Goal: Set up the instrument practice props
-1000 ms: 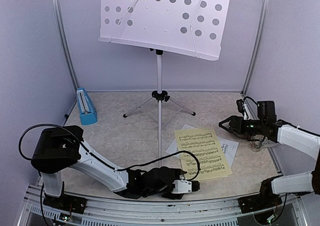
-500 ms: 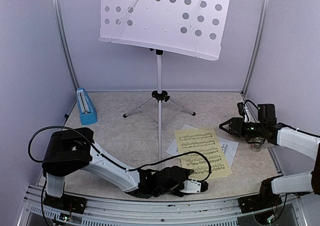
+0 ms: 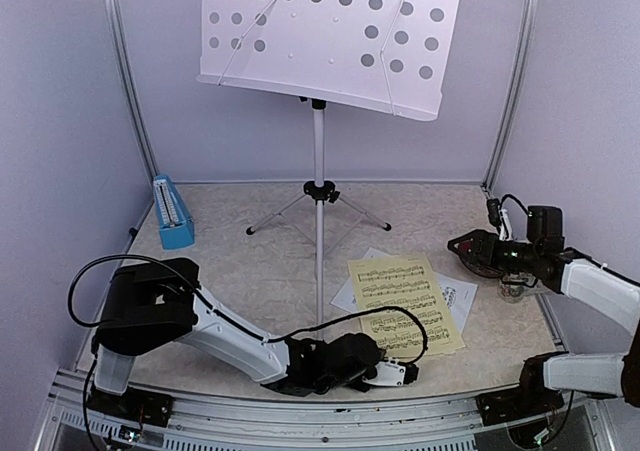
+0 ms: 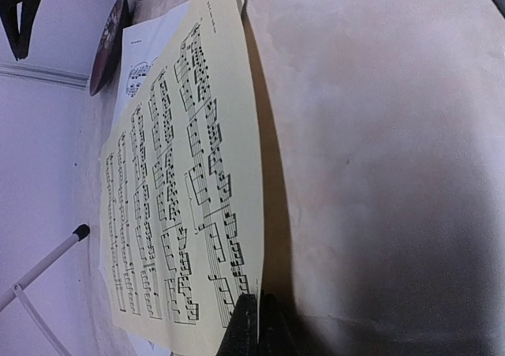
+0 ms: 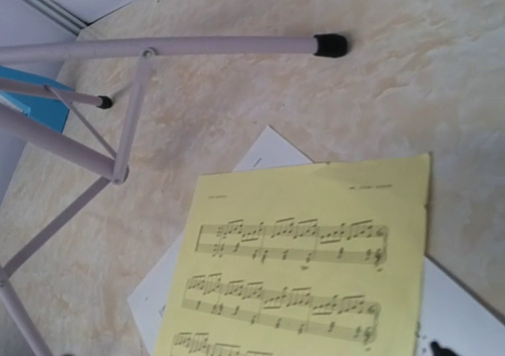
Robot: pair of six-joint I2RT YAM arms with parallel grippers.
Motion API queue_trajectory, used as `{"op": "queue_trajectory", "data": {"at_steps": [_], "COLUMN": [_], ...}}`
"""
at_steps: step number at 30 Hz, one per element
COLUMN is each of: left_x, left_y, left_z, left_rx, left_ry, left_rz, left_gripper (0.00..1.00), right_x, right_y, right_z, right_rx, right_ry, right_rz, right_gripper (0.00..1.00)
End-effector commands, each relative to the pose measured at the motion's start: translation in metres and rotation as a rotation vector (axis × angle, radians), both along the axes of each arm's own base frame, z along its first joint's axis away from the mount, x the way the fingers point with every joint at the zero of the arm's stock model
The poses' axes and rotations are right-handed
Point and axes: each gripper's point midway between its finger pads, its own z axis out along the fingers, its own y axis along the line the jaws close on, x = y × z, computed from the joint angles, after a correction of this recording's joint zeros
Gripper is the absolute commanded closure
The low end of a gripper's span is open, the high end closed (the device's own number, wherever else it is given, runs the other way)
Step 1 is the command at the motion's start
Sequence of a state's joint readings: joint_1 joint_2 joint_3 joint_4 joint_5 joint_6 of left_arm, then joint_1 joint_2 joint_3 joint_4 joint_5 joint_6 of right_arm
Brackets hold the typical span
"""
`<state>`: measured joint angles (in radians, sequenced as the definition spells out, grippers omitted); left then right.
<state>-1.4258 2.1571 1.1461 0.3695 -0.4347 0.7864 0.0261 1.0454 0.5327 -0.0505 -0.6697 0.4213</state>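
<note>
Sheet music on yellow paper [image 3: 405, 303] lies flat on the beige marbled table [image 3: 250, 271], at 4 o'clock from the foot of the silver tripod music stand with the white perforated desk [image 3: 319, 171]. It covers most of a white printed sheet [image 3: 457, 296]. The small blue pyramid metronome [image 3: 172, 211] stands at the table's 10 o'clock, well apart.

The left gripper [image 3: 405, 373] is low at the yellow sheet's 7 o'clock corner, its jaws pinched together on the paper's edge, which the left wrist view shows raised off the table. The right gripper [image 3: 460, 243] hovers at the sheet's 2 o'clock, jaws wide and holding nothing.

Procedure: lift slowly and straight up, so the thin paper neither tears nor drags the white sheet. Confirm only one sheet is pinched before carrying it to the desk.

Change from the previous second: the left jaws were apart and have closed; the left arm has advanced toward 3 o'clock; the right gripper has withdrawn slightly toward 3 o'clock.
</note>
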Motion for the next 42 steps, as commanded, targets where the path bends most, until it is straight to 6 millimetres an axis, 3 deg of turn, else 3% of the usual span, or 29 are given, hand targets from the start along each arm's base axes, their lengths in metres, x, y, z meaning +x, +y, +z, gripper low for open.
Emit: {"op": "queue_trajectory", "data": {"at_steps": [1,6,14,18,24,30,33,36,42], "left_x": [-0.022,-0.034,-0.035,-0.018,0.024,0.061,0.06,0.047,0.03], "left_y": [0.01,0.019,0.007,-0.011,-0.027,-0.02,-0.009,0.0,0.026], "left_z": [0.008,0.012,0.028,0.08,0.167,0.222,0.249,0.267,0.289], "left_rx": [-0.016,-0.038,-0.146,-0.348,-0.68,-0.932,-1.029,-1.077,-1.175], "left_ry": [0.095,0.155,0.226,0.406,0.687,0.84,0.843,0.825,0.796], "left_rz": [-0.065,-0.106,-0.087,-0.038,0.008,0.096,0.077,0.046,0.082], "left_gripper": [1.0,1.0,1.0,1.0,1.0,1.0,1.0,1.0,1.0], "right_x": [0.0,0.001,0.004,0.009,0.015,0.011,0.008,0.006,0.008], "right_y": [-0.007,-0.008,-0.013,-0.023,-0.043,-0.07,-0.076,-0.074,-0.069], "right_z": [0.002,0.001,0.01,0.035,0.102,0.14,0.151,0.154,0.153], "right_rx": [0.011,0.017,-0.009,-0.039,-0.101,-0.204,-0.223,-0.211,-0.215], "right_ry": [-0.022,-0.03,-0.065,-0.145,-0.334,-0.425,-0.438,-0.453,-0.446], "right_rz": [-0.024,-0.028,-0.047,-0.091,-0.203,-0.353,-0.382,-0.377,-0.339], "right_gripper": [0.06,0.06,0.06,0.05,0.02,0.0,0.0,0.0,0.0]}}
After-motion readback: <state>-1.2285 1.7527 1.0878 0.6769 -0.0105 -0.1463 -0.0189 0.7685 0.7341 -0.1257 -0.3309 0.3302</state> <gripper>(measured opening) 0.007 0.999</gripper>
